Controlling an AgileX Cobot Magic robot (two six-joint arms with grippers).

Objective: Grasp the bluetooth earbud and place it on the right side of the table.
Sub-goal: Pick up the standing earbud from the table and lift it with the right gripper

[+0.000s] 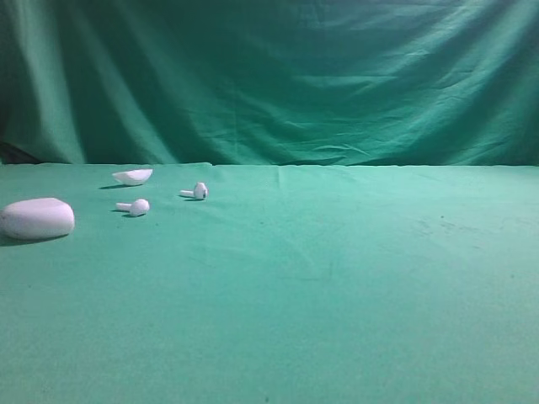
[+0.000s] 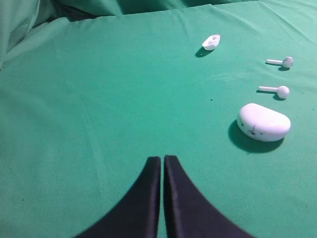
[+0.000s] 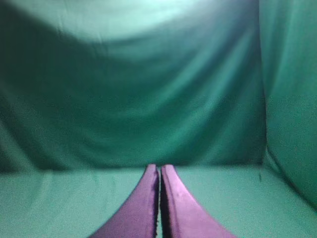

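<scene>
Two tiny white bluetooth earbuds lie on the left of the green table [image 1: 337, 278]: one earbud [image 1: 135, 206] nearer the front, the other earbud [image 1: 195, 192] a little behind and to its right. In the left wrist view they appear as a near earbud [image 2: 276, 90] and a far earbud [image 2: 281, 62], off to the right. My left gripper [image 2: 162, 158] is shut and empty, hovering over bare cloth well short of them. My right gripper [image 3: 160, 167] is shut and empty too, facing the backdrop. Neither gripper shows in the exterior high view.
A white oval case [image 1: 37, 219] sits at the left edge, also seen as the case [image 2: 263, 122] in the left wrist view. A white half-shell piece [image 1: 133, 176] lies behind the earbuds. A draped green curtain [image 1: 269, 76] closes off the back.
</scene>
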